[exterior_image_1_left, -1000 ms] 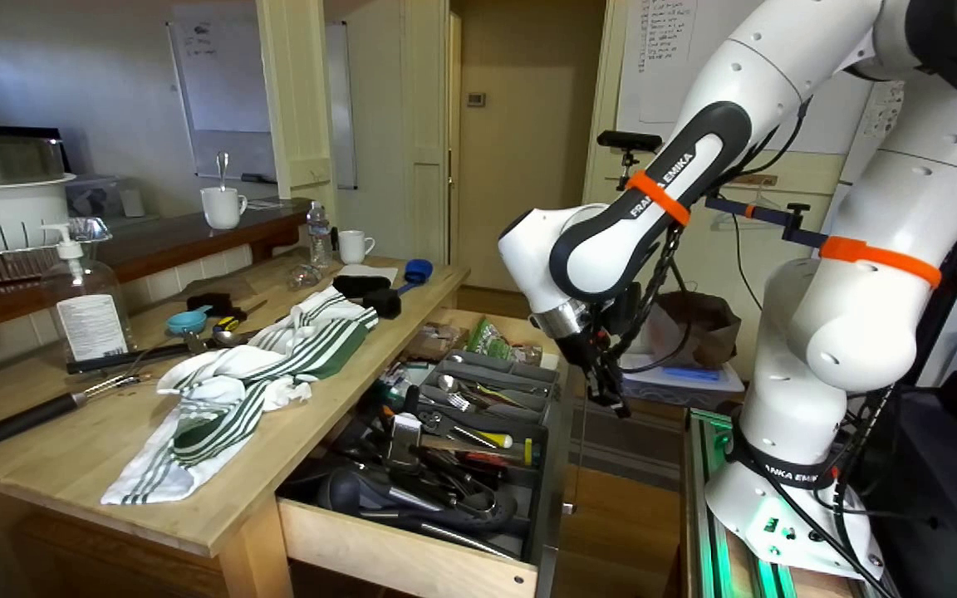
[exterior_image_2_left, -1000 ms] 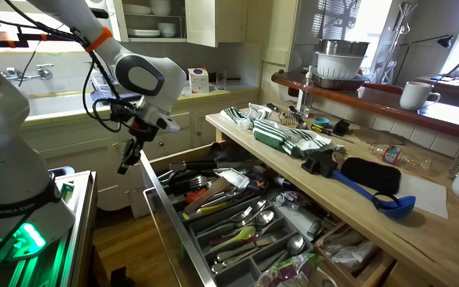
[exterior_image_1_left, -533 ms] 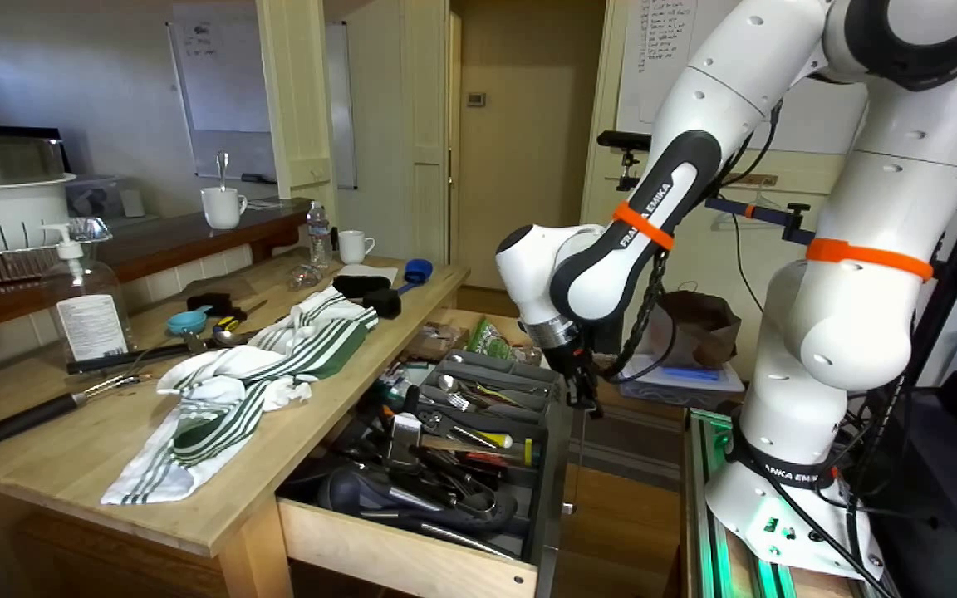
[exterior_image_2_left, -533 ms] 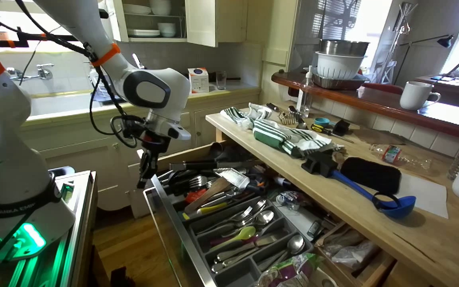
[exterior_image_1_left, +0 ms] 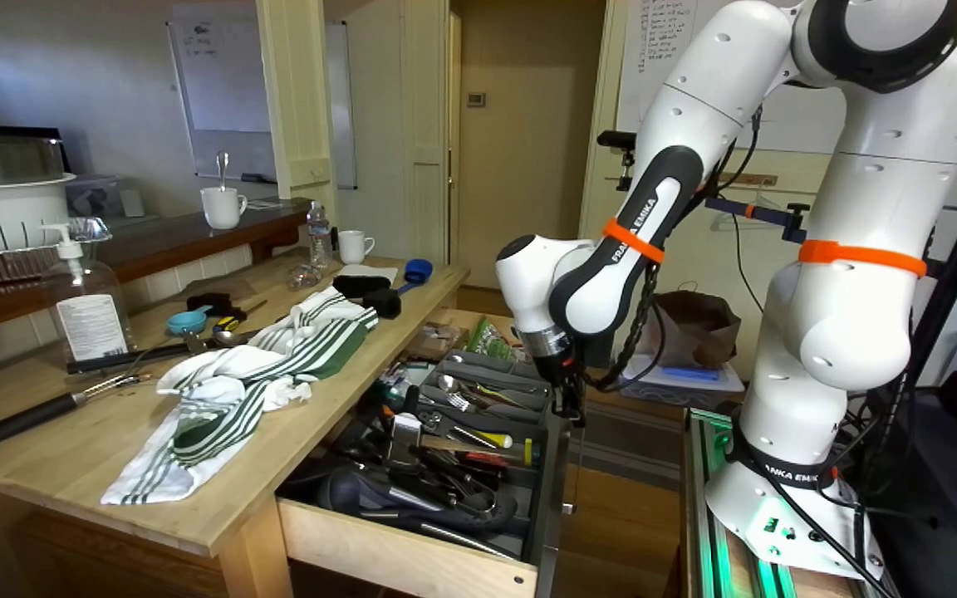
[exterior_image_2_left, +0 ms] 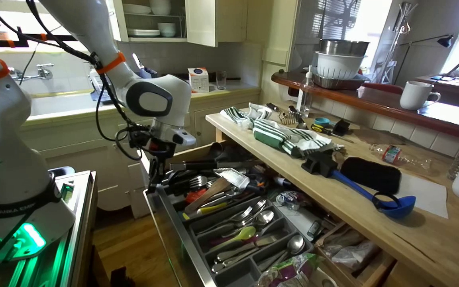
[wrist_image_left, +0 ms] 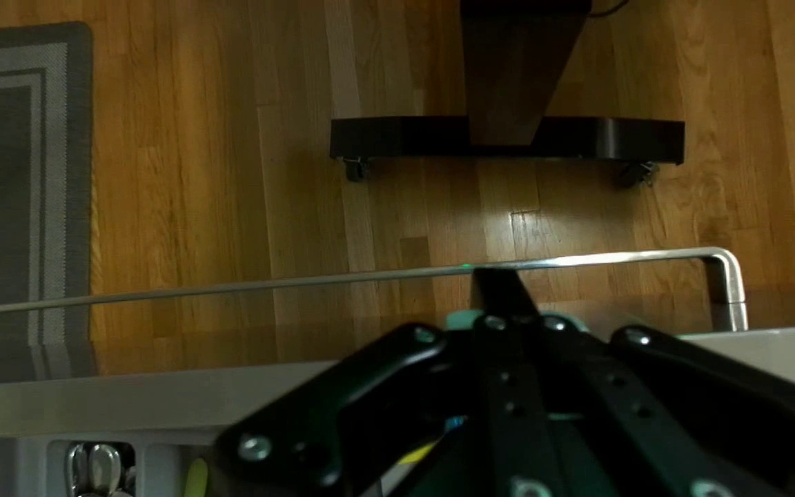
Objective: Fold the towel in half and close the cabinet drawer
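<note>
A white towel (exterior_image_1_left: 233,399) with green stripes is draped in a crumpled, twisted length along a wooden counter (exterior_image_1_left: 283,436). It is partly doubled over on itself, yet no tidy half-fold can be made out in either of the exterior views. Below the counter, the cabinet drawer (exterior_image_1_left: 404,550) is pulled well out, its utensils (exterior_image_2_left: 265,217) left exposed. The folding is judged to be rough or unfinished; the closing is clearly left to be done.

The gripper (exterior_image_1_left: 568,413) is pointed downward near the upper edge of the drawer's metal-edged front (wrist_image_left: 128,400). Its fingers (wrist_image_left: 497,297) appear to be brought together, with nothing seen pinched between them. In the wrist view, the fingertips are lined up across the drawer's metal handle (wrist_image_left: 618,257); whether any part is touched cannot be told. A push on the front seems to be prepared.

Compared with the frames from a second ago, the gripper is now brought across toward the drawer front, and the gap there is narrowed. No shift of the towel, utensils or drawer is seen.
</note>
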`<state>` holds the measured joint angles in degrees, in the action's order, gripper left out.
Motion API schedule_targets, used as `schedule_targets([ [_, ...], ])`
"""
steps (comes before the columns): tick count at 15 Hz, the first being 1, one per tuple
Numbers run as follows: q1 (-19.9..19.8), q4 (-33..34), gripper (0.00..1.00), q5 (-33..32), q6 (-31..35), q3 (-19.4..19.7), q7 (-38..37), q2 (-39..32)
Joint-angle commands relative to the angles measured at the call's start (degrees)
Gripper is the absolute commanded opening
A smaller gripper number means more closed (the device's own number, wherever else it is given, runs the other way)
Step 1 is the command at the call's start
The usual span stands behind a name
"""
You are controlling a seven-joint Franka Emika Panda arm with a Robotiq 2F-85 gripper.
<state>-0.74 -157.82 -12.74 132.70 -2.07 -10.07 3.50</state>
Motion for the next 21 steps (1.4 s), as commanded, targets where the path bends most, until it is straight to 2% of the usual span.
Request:
schedule_targets([
  [1, -0.5, 0.07, 0.0, -3.73, 4.28, 0.72, -4.04, -1.41],
  [4, -0.82, -0.03, 0.0, -7.05, 4.57, 0.94, -7.98, 0.64],
  [9, -2.23, -0.15, 0.0, -13.13, 9.34, 1.92, -13.65, 0.27],
  [11, -2.24, -0.21, 0.0, -9.41, 12.28, 2.42, -11.41, -0.75],
  [12, -1.78, -0.22, 0.01, -9.86, 7.65, 1.83, -11.25, 0.17],
  [14, -2.0, -0.09, 0.01, -9.82, 10.01, 2.17, -11.23, -0.04],
  [18, -2.01, 0.09, 0.01, -9.81, 10.57, 2.21, -11.23, -0.11],
  [21, -2.39, 1.52, 0.0, -11.0, 12.65, 2.46, -12.38, -2.63],
])
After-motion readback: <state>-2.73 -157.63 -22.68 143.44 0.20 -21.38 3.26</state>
